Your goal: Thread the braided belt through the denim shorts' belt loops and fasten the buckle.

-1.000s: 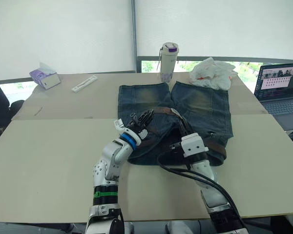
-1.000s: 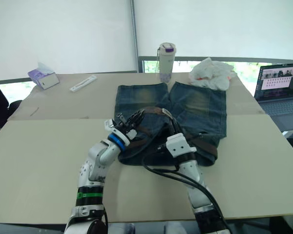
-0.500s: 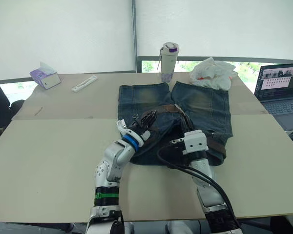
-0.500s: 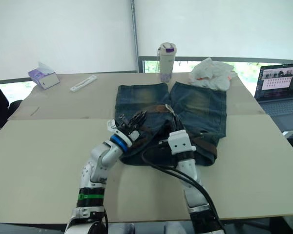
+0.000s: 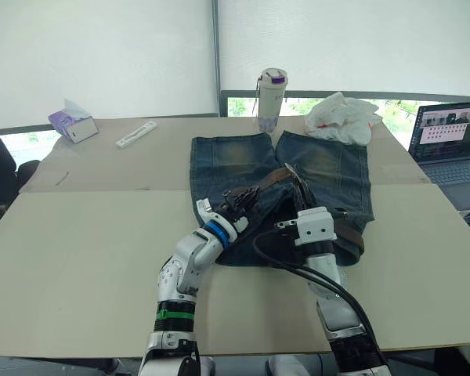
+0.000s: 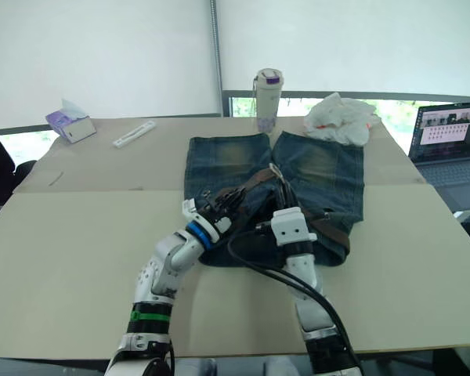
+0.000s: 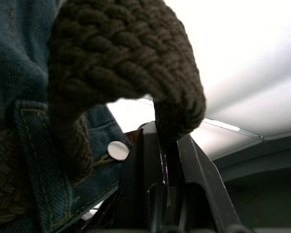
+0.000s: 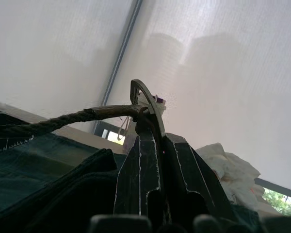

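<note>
The denim shorts (image 5: 298, 184) lie flat on the table (image 5: 78, 235), with the legs pointing away from me and the waistband close to me. The braided belt (image 7: 121, 53) runs along the waistband and lifts up in the middle between my two arms.

My left tool (image 7: 167, 138) is closed tight on the braided belt. The brown strap bends over in a loop just above my fingers (image 7: 196, 170). Right next to it I see the blue waistband and a small silver button (image 7: 118, 150).

My right tool (image 8: 154, 138) is closed tight on the buckle (image 8: 146, 104). The metal frame sticks up between my fingers, and the strap runs off from it to the side, above the shorts.

Both tools are near each other over the middle of the waistband.

Far across the table stand a bottle (image 5: 271, 99) with a purple lid, a white plastic bag (image 5: 341, 116), a tissue box (image 5: 71, 124) and a laptop (image 5: 450, 141).
</note>
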Tool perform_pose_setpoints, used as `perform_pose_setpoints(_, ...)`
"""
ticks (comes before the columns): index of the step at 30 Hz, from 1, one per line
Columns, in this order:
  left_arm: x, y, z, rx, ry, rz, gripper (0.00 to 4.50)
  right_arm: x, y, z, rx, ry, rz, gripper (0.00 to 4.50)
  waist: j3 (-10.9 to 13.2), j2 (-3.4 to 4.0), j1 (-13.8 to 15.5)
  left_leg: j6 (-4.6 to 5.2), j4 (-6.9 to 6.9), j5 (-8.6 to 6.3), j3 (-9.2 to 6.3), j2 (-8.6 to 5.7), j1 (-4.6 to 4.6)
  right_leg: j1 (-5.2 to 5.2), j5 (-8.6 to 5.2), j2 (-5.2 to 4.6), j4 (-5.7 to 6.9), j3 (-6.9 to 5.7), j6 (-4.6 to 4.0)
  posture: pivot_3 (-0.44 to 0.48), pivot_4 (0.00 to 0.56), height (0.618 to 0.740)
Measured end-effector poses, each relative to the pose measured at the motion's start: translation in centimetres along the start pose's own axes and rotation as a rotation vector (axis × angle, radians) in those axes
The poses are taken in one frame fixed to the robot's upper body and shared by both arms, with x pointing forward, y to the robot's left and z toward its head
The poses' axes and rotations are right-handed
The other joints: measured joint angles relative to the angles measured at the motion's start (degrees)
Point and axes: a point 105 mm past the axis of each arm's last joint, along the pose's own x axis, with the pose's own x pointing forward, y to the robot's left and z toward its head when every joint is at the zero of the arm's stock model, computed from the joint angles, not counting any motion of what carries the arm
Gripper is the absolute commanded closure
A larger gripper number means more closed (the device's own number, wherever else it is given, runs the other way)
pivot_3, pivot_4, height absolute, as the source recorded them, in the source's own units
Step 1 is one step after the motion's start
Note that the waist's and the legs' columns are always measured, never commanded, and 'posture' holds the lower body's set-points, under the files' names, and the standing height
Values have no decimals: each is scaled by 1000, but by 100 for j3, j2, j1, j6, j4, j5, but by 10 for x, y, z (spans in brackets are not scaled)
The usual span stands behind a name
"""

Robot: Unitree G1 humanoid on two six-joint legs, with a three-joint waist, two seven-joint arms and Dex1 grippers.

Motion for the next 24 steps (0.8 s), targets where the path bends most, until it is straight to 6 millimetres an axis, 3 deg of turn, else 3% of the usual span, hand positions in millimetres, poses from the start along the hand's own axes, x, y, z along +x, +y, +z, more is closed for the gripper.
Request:
perform_pose_setpoints(3, 5, 10, -18, 12, 84, 43, 4500, 3, 9, 9, -21, -52, 45, 4454, 0, 0, -1, 0, -1, 0, -1, -1, 0, 0, 0, 0, -2, 0, 1, 0, 150, 740)
perform_pose_setpoints(7, 6, 12, -20, 10, 94, 50, 4500, 1, 11, 11, -44, -68, 67, 4454, 0, 0, 0, 0, -1, 0, -1, -1, 0, 0, 0, 0, -2, 0, 1, 0, 150, 740)
perform_pose_setpoints(16, 5, 12, -19, 8, 89, 50, 4500, -1, 8, 8, -61, -65, 71, 4454, 0, 0, 1, 0, -1, 0, 0, -1, -1, 0, 0, 0, -2, 0, 0, 0, 150, 740)
perform_pose_setpoints(24, 0, 6, -5, 3, 26, 30, 4500, -3, 1, 4, -81, -56, 59, 4454, 0, 0, -8, 0, -2, 0, 0, 0, 1, 0, 0, 1, -1, 0, 0, 0, 150, 740)
